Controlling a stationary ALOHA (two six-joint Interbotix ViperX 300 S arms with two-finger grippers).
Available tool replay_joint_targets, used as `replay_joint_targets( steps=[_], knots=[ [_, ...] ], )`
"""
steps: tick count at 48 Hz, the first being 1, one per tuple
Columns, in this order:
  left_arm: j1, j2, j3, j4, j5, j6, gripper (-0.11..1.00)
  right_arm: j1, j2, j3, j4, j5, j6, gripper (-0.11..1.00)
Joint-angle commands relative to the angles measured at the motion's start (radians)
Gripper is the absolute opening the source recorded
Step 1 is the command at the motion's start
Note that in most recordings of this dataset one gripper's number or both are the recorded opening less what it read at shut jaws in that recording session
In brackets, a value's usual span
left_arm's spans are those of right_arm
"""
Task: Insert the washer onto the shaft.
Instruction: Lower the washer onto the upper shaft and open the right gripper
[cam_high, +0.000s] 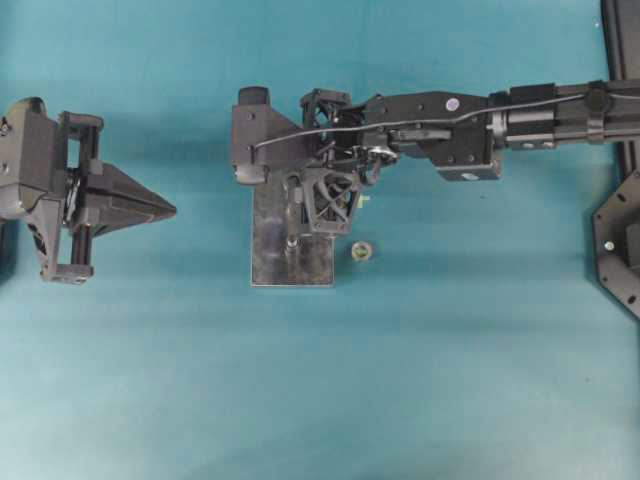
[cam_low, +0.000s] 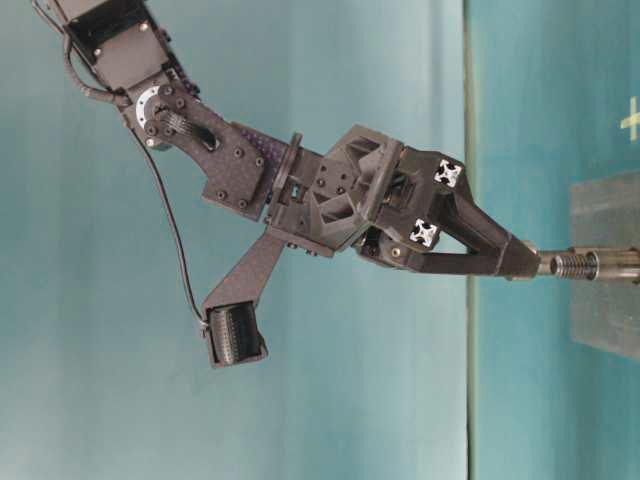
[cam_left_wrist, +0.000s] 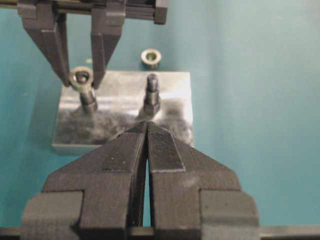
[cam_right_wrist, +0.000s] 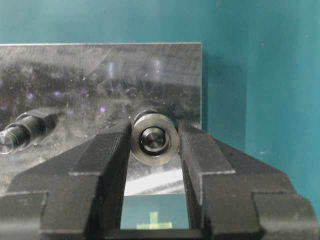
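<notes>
Teal tabletop (cam_high: 450, 380) below, the round steel washer (cam_right_wrist: 154, 139) sits on the threaded shaft (cam_low: 575, 264), between my right gripper's (cam_right_wrist: 154, 150) slightly parted fingers (cam_right_wrist: 107, 155), which flank it.

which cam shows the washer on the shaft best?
Right wrist view: washer seen end-on, ringing the shaft tip, between the right gripper jaws. Left wrist view shows it small and oblique. Overhead: gripper covers it. Table-level: only the shaft at the jaw tips.

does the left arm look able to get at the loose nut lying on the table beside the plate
Probably not directly. The nut lies past the far edge of the metal plate from the left gripper, so the plate, its shafts and the right gripper stand between; it would have to reach over them.
</notes>
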Motion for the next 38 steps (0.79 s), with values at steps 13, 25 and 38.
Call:
replay_joint_targets(
  steps=[13,25,38],
  knots=[
    [-0.002,-0.005,-0.005,0.003,-0.011,-0.002,0.0,0.014,-0.014,-0.025,0.008,-0.008,0.002,0.76],
    [-0.002,-0.005,-0.002,0.003,-0.009,-0.003,0.0,0.021,-0.041,-0.012,0.015,0.029,0.012,0.71],
    [-0.002,-0.009,0.002,0.003,-0.011,-0.003,0.0,0.029,-0.152,0.072,0.015,0.038,0.066,0.7]
  ],
)
